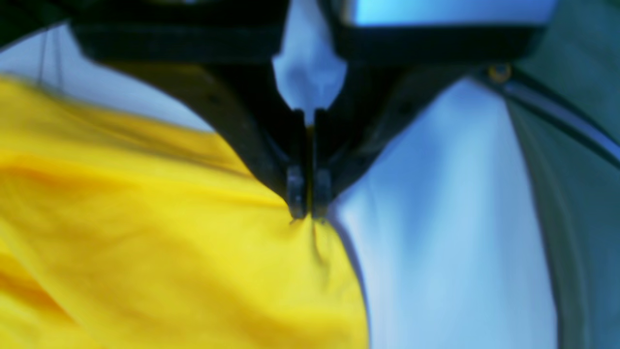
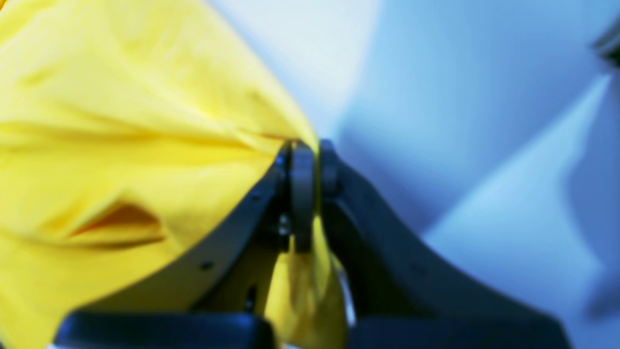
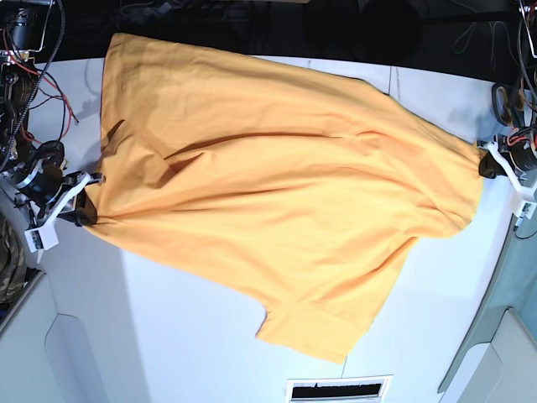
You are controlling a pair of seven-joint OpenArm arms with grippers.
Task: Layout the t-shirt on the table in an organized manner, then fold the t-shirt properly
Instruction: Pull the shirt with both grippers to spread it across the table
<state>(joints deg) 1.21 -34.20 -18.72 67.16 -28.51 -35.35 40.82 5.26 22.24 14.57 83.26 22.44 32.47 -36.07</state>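
Right gripper (image 2: 310, 155) clamped on one edge of the orange-yellow t-shirt (image 3: 277, 193), left gripper (image 1: 308, 206) pinching the opposite edge, shirt stretched between them across the white table (image 3: 185, 336), one sleeve pointing toward the near edge.

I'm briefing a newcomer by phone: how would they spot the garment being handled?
Start at the big white table. Spread across most of it lies the orange-yellow cloth t-shirt, stretched between the right gripper and left gripper. It is the only large bright fabric there.
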